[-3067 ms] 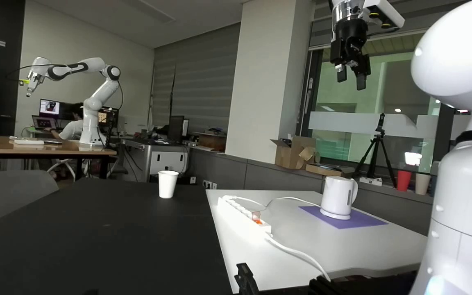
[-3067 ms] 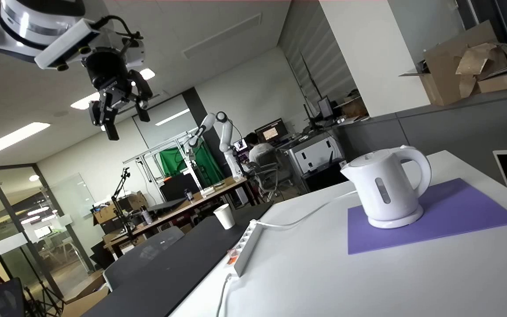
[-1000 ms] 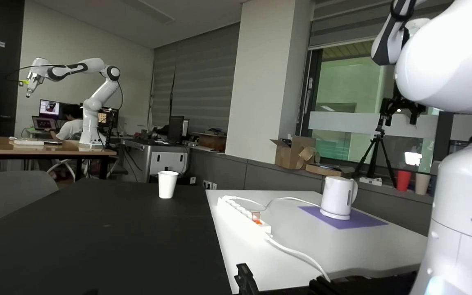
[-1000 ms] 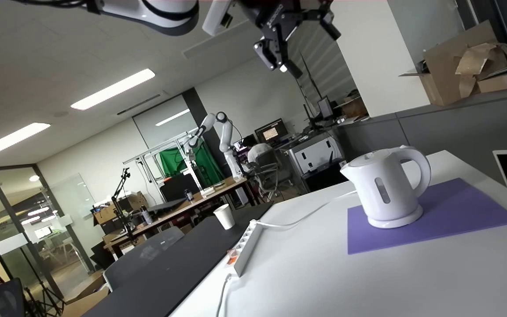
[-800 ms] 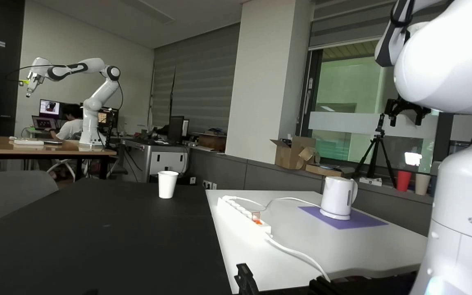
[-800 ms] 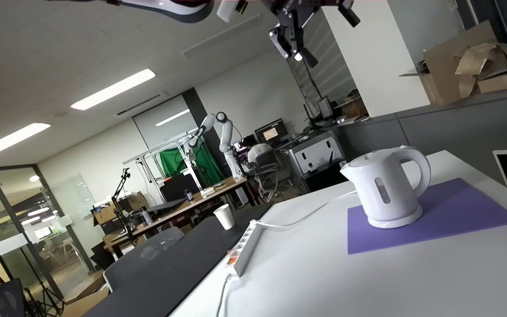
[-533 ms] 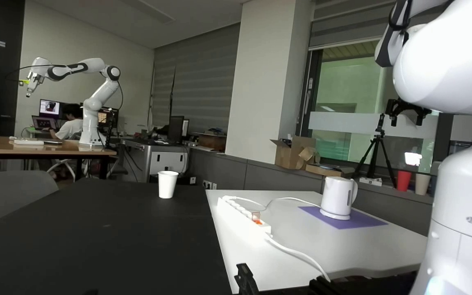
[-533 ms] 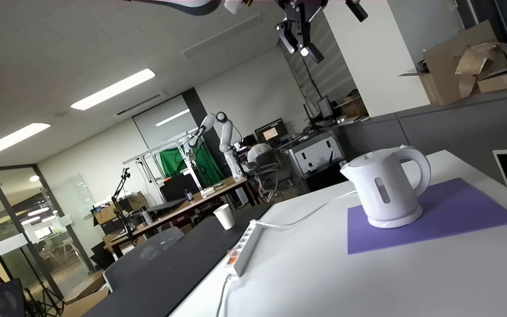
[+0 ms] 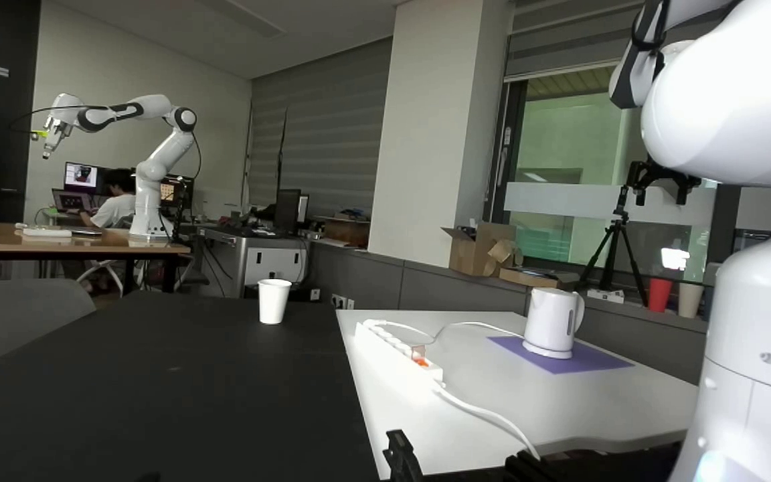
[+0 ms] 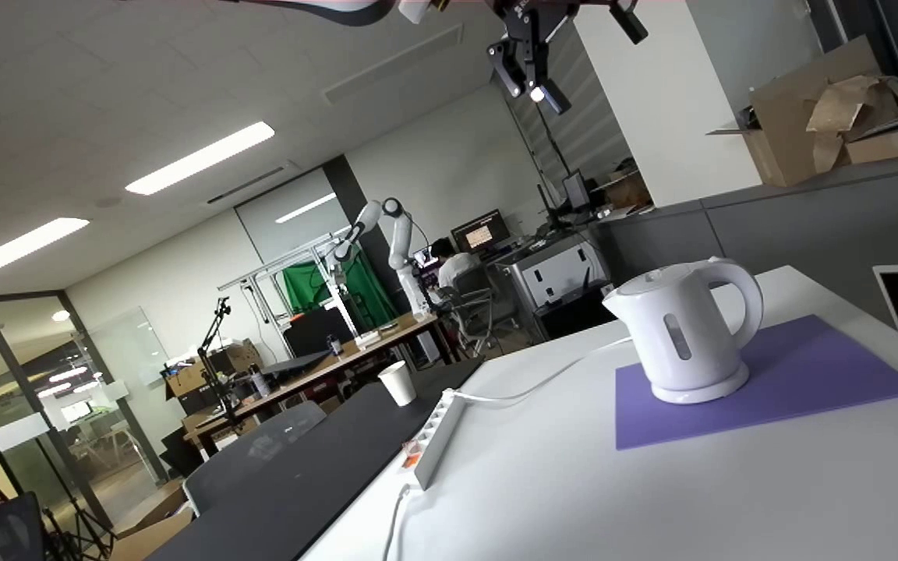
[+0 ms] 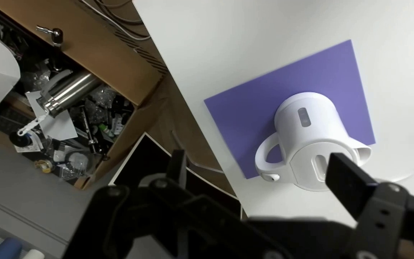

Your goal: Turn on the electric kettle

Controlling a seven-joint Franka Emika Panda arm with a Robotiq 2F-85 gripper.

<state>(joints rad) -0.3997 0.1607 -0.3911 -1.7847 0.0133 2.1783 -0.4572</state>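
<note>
The white electric kettle (image 10: 679, 335) stands upright on a purple mat (image 10: 823, 366); it shows whole in an exterior view (image 9: 549, 323). In the wrist view the kettle (image 11: 309, 124) is seen from above, with its lid, handle (image 11: 261, 158) and a small switch (image 11: 271, 177) at the handle's top. My gripper (image 11: 261, 174) is open and empty, high above the kettle and apart from it. One finger pad overlaps the lid's edge in that view. The gripper also shows open in both exterior views (image 9: 661, 195) (image 10: 592, 64).
A white power strip (image 10: 433, 440) with a cord to the kettle lies on the white table. A white cup (image 9: 273, 301) stands on the black table (image 9: 178, 388). Beyond the table's edge, the wrist view shows an open cardboard box (image 11: 120, 64) and a dark framed panel (image 11: 146, 162).
Over three seconds my open gripper has swung and turned from far off to above the kettle's side. In the last half second it has barely moved. The kettle has not moved.
</note>
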